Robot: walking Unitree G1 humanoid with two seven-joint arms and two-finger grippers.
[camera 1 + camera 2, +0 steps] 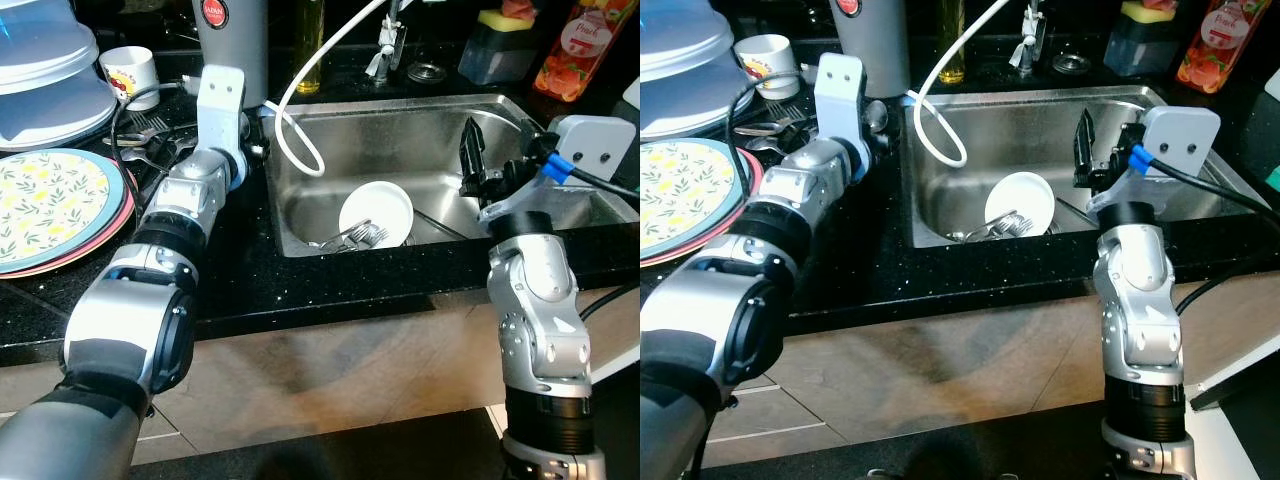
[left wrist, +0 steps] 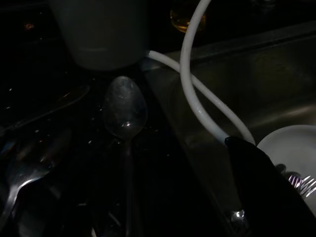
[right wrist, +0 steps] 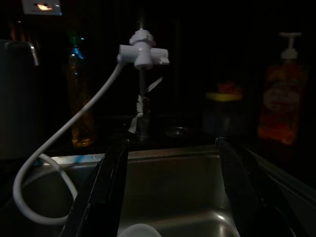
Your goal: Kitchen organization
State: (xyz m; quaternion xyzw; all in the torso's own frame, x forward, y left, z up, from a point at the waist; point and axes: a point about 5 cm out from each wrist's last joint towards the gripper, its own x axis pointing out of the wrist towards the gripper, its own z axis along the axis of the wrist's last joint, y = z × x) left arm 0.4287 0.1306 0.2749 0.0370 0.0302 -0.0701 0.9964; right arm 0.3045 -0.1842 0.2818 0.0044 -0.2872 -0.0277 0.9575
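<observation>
My right gripper (image 3: 170, 197), fingers spread wide, hangs above the sink (image 1: 420, 130); I should move left, then lower onto the white bowl (image 1: 376, 212) at frame centre (forks inside), avoiding the hose (image 1: 300, 110).

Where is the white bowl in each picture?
Left eye view: the white bowl lies in the sink, forks in it.
Right eye view: same bowl, mid-sink.
Left wrist view: its rim at the edge.
Right wrist view: a sliver at the bottom.
Shared landmark: white hose.
</observation>
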